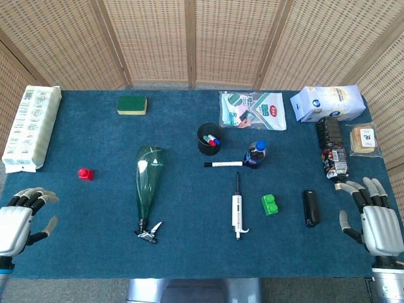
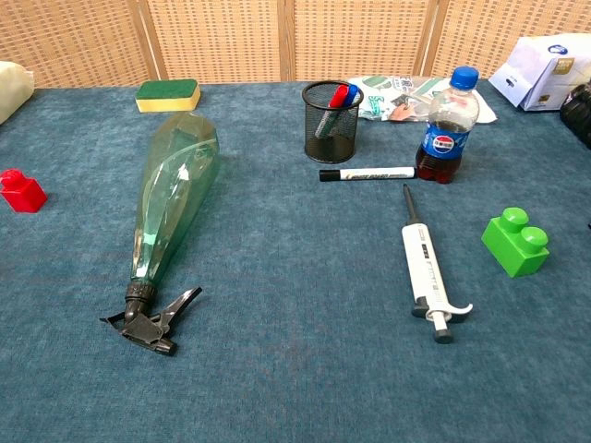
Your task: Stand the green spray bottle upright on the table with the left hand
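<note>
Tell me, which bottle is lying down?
The green spray bottle lies on its side, black trigger toward the robot. The small cola bottle with the blue cap stands upright.

Table [image 1: 189,252] covered in blue felt, with assorted objects resting on it.
A green spray bottle [image 1: 149,184] lies on its side, nozzle toward the near edge; also present are a red block [image 1: 85,173], sponge [image 1: 132,105], mesh pen cup [image 1: 209,139], marker [image 1: 223,164], cola bottle [image 1: 255,153], pipette [image 1: 237,209] and green block [image 1: 270,204].
</note>
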### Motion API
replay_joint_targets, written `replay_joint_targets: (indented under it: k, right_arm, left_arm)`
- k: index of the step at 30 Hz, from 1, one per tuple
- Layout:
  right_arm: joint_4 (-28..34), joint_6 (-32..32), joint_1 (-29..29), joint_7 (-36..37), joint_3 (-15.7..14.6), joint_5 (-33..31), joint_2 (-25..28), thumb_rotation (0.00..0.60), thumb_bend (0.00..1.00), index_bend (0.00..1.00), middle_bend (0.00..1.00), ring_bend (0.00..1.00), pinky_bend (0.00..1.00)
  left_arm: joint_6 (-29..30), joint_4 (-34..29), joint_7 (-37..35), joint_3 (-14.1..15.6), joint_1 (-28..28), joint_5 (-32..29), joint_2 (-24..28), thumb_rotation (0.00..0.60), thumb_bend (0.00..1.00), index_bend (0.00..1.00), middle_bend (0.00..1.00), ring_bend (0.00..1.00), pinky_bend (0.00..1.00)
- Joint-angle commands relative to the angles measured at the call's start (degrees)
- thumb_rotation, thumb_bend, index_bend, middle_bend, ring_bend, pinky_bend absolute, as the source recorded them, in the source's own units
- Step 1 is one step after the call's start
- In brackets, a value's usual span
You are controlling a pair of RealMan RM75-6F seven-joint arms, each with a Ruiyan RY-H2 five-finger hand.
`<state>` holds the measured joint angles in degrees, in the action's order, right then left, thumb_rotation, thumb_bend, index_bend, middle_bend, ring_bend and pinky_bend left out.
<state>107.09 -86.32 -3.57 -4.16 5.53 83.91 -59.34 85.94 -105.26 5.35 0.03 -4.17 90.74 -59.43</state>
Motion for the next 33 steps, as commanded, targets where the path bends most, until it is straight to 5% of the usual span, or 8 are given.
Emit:
replay_joint_targets:
  k: [1, 17, 33]
  right_arm:
    - [-0.12, 0.23, -0.1, -0.02, 0.0, -0.16, -0.06, 0.6, 0.55, 0.22, 0.23, 0.03, 0.07]
    - [-1.39, 0.56, -0.3, 1.07, 0.04, -0.29, -0.68, 0.6, 0.55, 0.22, 0.23, 0.03, 0.07]
    - [0.5, -0.74, 0.54, -0.82, -0.07, -0.55, 0.19, 0.6, 0.55, 0.22, 0.23, 0.03, 0.07]
  left_arm:
    - [-0.15, 0.02, 0.06, 0.04, -0.01, -0.14, -0.06, 0.6, 0.42, 0.38, 0.36, 0.25, 0.23]
    - [-1.23, -0.02, 1.47, -0.05, -1.13, 1.15, 1.57, 0.6, 0.42, 0.38, 0.36, 0.25, 0.23]
    - [-15.98, 3.94, -2.7, 1.13, -14.56, 14.03, 8.04, 0.6, 0.43, 0.33, 0.29, 0.23, 0.21]
